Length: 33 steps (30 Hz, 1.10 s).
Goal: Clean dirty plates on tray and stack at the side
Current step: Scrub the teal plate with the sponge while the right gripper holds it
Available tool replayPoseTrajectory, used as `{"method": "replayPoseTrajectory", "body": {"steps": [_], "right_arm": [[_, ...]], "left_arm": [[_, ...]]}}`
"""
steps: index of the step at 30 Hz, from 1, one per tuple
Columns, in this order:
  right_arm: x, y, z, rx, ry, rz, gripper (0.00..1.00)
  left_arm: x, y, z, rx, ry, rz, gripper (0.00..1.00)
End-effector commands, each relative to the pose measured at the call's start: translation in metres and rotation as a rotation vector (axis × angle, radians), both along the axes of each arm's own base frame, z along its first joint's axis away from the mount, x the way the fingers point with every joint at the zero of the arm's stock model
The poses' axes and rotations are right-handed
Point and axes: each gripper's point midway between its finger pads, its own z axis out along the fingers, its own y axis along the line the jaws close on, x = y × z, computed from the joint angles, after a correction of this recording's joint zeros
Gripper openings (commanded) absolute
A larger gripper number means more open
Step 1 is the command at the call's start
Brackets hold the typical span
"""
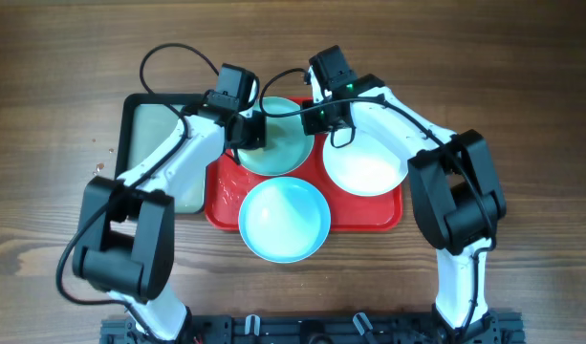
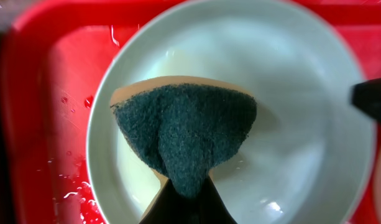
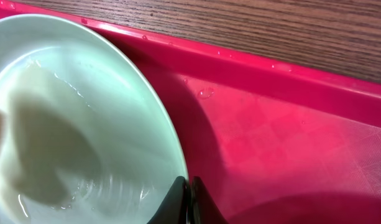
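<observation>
Three plates lie on the red tray (image 1: 379, 215): a pale aqua plate (image 1: 278, 153) at the back, a white plate (image 1: 364, 162) on the right, a brighter aqua plate (image 1: 284, 218) at the front. My left gripper (image 1: 249, 134) is shut on a dark green scouring sponge (image 2: 184, 134) that rests in the back plate (image 2: 289, 81). My right gripper (image 1: 316, 117) is shut on that plate's right rim (image 3: 181, 177); the tray floor (image 3: 283, 143) is beside it. The plate is wet inside.
A smaller black-rimmed grey-green tray (image 1: 154, 129) lies left of the red tray, under my left arm. Wood table (image 1: 522, 96) surrounds both. Water drops sit on the red tray's left part (image 2: 66, 186).
</observation>
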Motion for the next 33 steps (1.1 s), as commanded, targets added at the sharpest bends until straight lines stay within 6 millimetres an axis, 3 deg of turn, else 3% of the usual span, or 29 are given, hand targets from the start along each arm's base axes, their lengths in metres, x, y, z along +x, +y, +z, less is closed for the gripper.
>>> {"method": "replayPoseTrajectory", "body": {"steps": [1, 5, 7, 12, 29, 33], "right_arm": [[-0.007, 0.005, -0.009, 0.004, 0.024, 0.018, 0.04], [-0.007, 0.005, -0.009, 0.004, 0.025, 0.017, 0.04], [-0.007, 0.005, -0.009, 0.004, 0.024, 0.018, 0.04], [-0.008, 0.006, -0.009, 0.007, 0.028, 0.019, 0.04], [-0.009, 0.008, -0.009, 0.022, 0.036, 0.026, 0.04], [-0.009, 0.008, -0.009, 0.021, 0.036, 0.026, 0.04]], "left_arm": [[-0.008, 0.005, -0.034, 0.02, 0.08, 0.07, 0.04], [-0.019, -0.009, -0.053, -0.052, 0.164, 0.063, 0.04], [-0.025, -0.022, -0.054, -0.11, 0.195, 0.035, 0.04], [-0.03, -0.034, -0.051, -0.184, 0.226, 0.042, 0.04], [-0.018, -0.064, -0.044, -0.227, 0.146, 0.012, 0.04], [-0.009, -0.066, -0.032, -0.245, 0.104, 0.011, 0.04]]}}
